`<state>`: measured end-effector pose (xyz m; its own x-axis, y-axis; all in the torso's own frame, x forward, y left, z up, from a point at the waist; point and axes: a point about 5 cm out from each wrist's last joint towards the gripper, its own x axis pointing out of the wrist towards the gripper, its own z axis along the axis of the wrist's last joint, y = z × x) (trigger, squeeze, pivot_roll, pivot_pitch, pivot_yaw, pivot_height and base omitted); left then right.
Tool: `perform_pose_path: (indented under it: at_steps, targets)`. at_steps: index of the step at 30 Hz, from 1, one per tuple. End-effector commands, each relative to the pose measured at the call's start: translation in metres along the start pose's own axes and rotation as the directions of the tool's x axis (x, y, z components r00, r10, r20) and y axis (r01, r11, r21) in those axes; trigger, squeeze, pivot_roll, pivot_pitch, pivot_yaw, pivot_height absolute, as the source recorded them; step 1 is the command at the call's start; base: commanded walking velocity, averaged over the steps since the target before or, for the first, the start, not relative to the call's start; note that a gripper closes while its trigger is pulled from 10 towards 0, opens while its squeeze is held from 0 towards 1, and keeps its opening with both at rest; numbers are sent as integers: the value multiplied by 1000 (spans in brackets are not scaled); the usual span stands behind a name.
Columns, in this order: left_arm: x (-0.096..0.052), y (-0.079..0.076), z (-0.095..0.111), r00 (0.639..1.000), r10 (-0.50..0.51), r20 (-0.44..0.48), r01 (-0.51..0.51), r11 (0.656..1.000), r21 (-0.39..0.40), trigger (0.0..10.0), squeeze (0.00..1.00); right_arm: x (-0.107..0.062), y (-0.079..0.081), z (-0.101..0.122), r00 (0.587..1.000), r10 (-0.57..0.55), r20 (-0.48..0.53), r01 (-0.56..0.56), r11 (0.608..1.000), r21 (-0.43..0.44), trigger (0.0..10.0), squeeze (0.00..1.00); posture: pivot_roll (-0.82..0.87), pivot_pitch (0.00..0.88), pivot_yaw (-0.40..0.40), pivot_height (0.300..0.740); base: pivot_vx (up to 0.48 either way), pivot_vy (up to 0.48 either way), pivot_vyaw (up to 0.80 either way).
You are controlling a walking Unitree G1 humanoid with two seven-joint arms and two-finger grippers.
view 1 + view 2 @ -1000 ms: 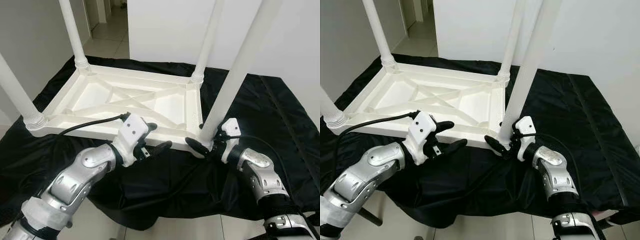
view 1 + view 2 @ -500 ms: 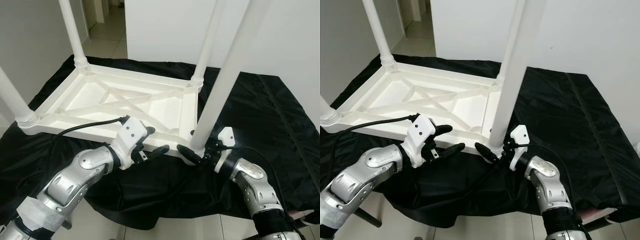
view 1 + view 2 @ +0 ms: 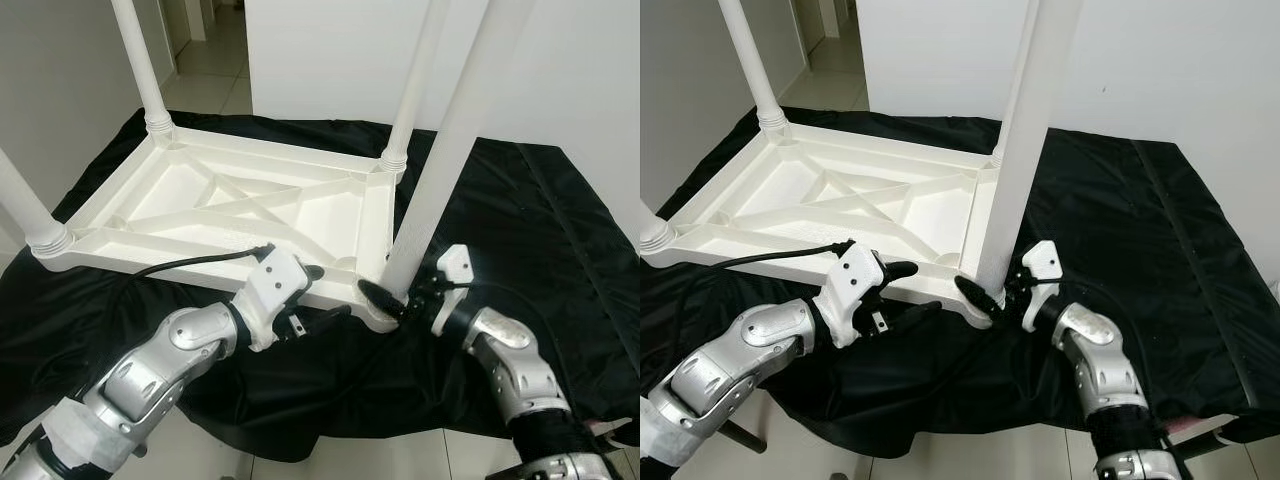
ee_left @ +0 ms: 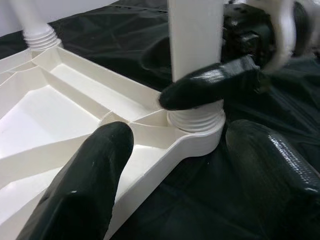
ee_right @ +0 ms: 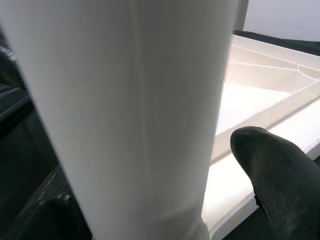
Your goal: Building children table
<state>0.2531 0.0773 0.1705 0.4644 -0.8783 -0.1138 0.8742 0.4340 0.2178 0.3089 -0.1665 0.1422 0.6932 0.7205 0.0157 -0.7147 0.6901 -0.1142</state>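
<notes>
Where the black cloth [image 3: 520, 210] covered the work surface, a white children's table [image 3: 230, 205] lay upside down, its ribbed underside facing up. Its top face was hidden against the cloth.

Legs: four white legs stood up from the corners, three cut off by the upper edge of the head views, the near-left one by the left edge. Far-left leg [image 3: 140, 60], far-right leg [image 3: 415, 80], near-left leg [image 3: 25, 205], near-right leg [image 3: 445, 150].

Right gripper [image 3: 395, 298]: at the near-right corner, open around the base of the near-right leg just above its threaded collar [image 4: 196, 120]. One black finger [image 4: 210, 87] crossed the front of the leg; the other was hidden behind it. In the right wrist view the leg was a blurred white mass close to the lens.

Left gripper [image 3: 318, 293]: at the near edge of the table frame, just left of that corner, fingers spread apart. One finger [image 4: 90, 175] lay over the frame's rim, the other [image 4: 270, 165] over the cloth beside the corner; whether either touched could not be told.

Cable [image 3: 170, 266]: black, running along the left forearm.

Floor: pale tiles [image 3: 215, 70] beyond the far edge.
</notes>
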Motion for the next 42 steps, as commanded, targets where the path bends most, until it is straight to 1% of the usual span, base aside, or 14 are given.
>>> perform_pose_path:
  at_steps: [1,5,6,17,18,22,26,28,30,37,38,40,41,42]
  targets:
    - [0,-15,-1,969,-245,-9,245,969,19,10000,0,-1,-3,-1,1000,-4,-14,4,1000,-12,10000,0,-32,88,-16,740,0,0,0]
    - [1,-16,0,969,-245,-5,245,969,19,10000,0,4,-6,3,1000,-2,-10,2,1000,-19,10000,0,-33,89,-18,740,0,0,0]
    - [2,-16,1,970,-242,-1,242,970,22,10000,0,6,-6,3,1000,17,-16,-18,1000,-21,0,0,-28,92,-29,740,0,0,0]
    - [2,-18,1,974,-228,5,228,974,22,10000,0,2,-2,-6,997,47,-59,-46,999,20,0,0,-26,95,-40,740,0,0,0]
    - [3,-19,1,974,-227,6,227,974,21,10000,0,1,-2,-7,997,37,-64,-36,999,22,10000,0,-26,95,-40,740,0,0,0]
    - [5,-18,1,980,-200,22,199,979,45,10000,0,4,2,-4,999,-19,-36,22,998,66,10000,0,-27,95,-41,740,0,0,0]
    - [9,-13,1,989,-143,36,141,989,47,10000,0,6,6,-4,998,-53,-27,54,997,61,10000,0,-31,94,-41,740,0,0,0]
    - [12,-9,2,994,-95,51,93,995,40,10000,0,9,11,-3,993,-119,-25,120,991,62,10000,0,-31,92,-43,740,0,0,0]
    - [16,1,1,998,-2,62,0,1000,28,10000,0,14,20,4,951,-309,14,307,948,81,10000,0,-33,94,-41,740,0,0,0]
    - [16,2,-1,998,15,54,-17,999,32,10000,0,15,27,6,918,-397,22,392,913,111,10000,0,-33,94,-41,740,0,0,0]
    - [17,2,-1,998,17,54,-18,999,33,10000,0,15,27,6,896,-443,16,439,891,116,10000,0,-34,86,-40,740,0,0,0]
    - [18,3,-2,998,29,53,-30,999,33,10000,0,15,34,3,770,-638,-33,633,755,174,10000,0,-35,80,-39,740,0,0,0]
    - [18,3,-2,998,29,53,-30,999,33,10000,0,15,34,3,770,-638,-33,633,755,174,10000,0,-35,80,-39,740,0,0,0]
    - [19,4,-2,998,33,53,-35,999,37,10000,0,13,36,4,702,-710,-45,704,684,189,10000,0,-33,79,-39,740,0,0,0]
